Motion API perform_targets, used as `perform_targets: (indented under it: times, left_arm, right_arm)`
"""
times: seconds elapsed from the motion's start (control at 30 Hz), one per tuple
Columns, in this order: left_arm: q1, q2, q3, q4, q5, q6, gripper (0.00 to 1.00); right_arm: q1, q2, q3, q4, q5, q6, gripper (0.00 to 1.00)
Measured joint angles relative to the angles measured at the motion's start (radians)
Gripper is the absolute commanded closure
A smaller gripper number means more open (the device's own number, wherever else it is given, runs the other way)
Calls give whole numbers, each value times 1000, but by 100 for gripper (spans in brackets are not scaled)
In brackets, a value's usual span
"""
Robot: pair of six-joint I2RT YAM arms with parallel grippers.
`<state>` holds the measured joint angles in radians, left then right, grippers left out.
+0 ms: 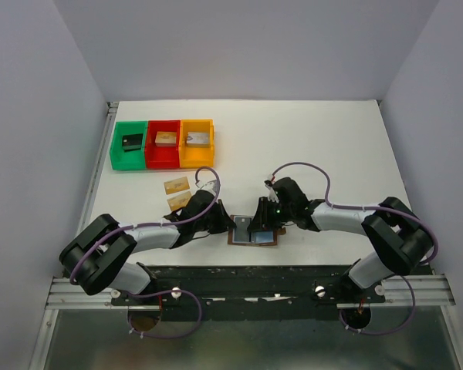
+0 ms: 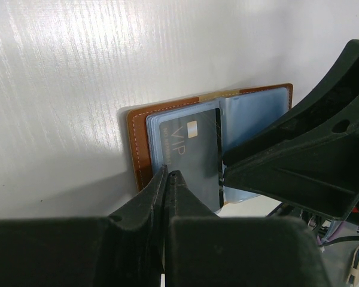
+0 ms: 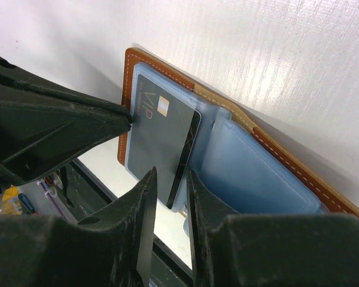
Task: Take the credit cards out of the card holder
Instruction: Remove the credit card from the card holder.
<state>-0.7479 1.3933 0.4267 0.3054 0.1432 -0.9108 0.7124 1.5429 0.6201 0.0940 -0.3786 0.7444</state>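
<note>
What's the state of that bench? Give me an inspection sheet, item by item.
Surface: white table; no spills seen.
Job's things: card holder lies open between the grippers; a dark VIP card sits skewed in its left half; two tan-gold cards lie out on the table.
Clutter: three plastic bins, green, red and orange, a card in each.
Grippers: left gripper shut at the holder's edge; right gripper open, fingers astride the VIP card's right edge.
Cables: purple cables loop above both arms.
Surroundings: plain grey walls; nothing else seen.
</note>
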Motion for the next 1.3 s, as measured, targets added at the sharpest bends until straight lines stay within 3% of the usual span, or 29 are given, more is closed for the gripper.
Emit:
perform_targets:
  times: [0.73,1.3]
  left_arm:
    - [2,-30,-10,-23,-5,-12,87]
    - [2,-50,-24,-63,-22,-11,91]
  right_arm:
    - [0,43,0,68,-14,16,64]
    - [0,43,-1,72,-16,16,58]
